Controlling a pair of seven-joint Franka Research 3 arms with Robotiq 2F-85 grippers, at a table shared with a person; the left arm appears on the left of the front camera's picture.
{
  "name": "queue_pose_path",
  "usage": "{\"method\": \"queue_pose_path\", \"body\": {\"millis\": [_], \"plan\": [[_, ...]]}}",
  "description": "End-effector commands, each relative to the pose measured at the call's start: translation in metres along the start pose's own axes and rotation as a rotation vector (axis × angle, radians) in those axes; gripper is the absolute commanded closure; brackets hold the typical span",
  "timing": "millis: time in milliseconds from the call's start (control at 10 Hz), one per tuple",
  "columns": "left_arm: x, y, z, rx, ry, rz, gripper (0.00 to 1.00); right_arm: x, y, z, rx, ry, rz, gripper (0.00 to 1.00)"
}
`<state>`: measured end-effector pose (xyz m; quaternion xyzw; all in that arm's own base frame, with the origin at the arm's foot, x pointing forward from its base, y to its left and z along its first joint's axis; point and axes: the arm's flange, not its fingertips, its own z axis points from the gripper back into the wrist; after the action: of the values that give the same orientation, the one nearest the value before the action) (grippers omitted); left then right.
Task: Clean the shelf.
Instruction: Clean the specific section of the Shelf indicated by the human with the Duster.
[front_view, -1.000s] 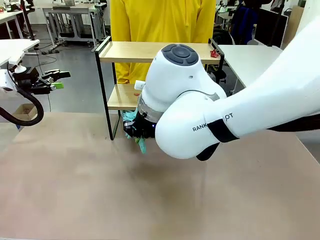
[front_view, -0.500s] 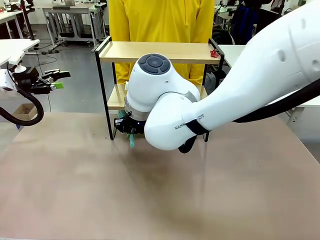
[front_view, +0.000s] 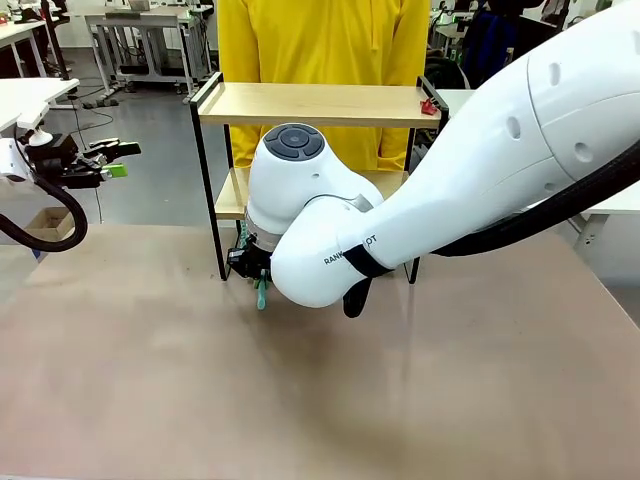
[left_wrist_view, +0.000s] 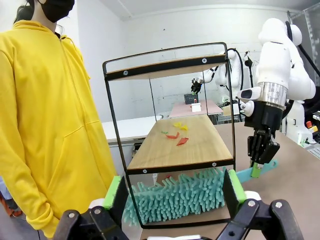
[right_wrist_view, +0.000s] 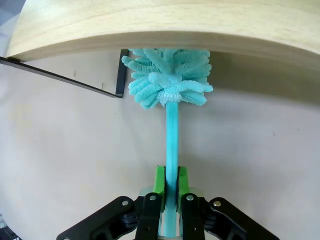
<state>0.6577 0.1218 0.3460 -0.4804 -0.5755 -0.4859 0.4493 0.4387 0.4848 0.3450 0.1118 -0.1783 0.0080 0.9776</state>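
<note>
The shelf (front_view: 310, 103) stands at the table's far edge, two light wood boards in a thin black frame. My right gripper (front_view: 256, 272) is low at its front left leg, shut on the thin handle of a teal fluffy duster (front_view: 262, 292). In the right wrist view the duster (right_wrist_view: 167, 80) has its head tucked under the lower board (right_wrist_view: 150, 25), with the right gripper (right_wrist_view: 170, 182) clamped on the handle. From the side, the duster (left_wrist_view: 170, 202) lies beneath the shelf (left_wrist_view: 195, 142), whose lower board carries red, yellow and green scraps (left_wrist_view: 176, 135). My left gripper (left_wrist_view: 174, 190) is open, off to the left (front_view: 108, 160).
A person in a yellow hoodie (front_view: 320, 40) stands right behind the shelf, hands not seen. A small red piece (front_view: 430, 106) lies on the top board's right end. The brown table (front_view: 300, 400) spreads wide in front. White tables flank the shelf.
My right arm has swung left and toward the shelf, carrying the duster's head in under the lower board. The left arm has stayed still.
</note>
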Motion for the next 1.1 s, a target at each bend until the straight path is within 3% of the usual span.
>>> {"method": "queue_pose_path", "body": {"millis": [0, 100, 600, 1000], "plan": [[0.003, -0.001, 0.0, -0.008, -0.004, -0.003, 0.0, 0.002, -0.003, 0.002, 0.009, -0.01, 0.017, 0.87], [0.003, -0.001, 0.0, -0.008, -0.004, -0.003, 0.0, 0.0, 0.0, 0.0, 0.0, 0.0, 0.0, 0.87], [0.003, -0.001, 0.0, -0.008, -0.004, -0.003, 0.0, 0.004, -0.116, 0.037, -0.087, 0.079, -0.136, 0.87], [0.003, -0.001, 0.0, -0.008, -0.004, -0.003, 0.0, -0.018, -0.182, 0.073, -0.274, 0.095, -0.197, 0.87]]}}
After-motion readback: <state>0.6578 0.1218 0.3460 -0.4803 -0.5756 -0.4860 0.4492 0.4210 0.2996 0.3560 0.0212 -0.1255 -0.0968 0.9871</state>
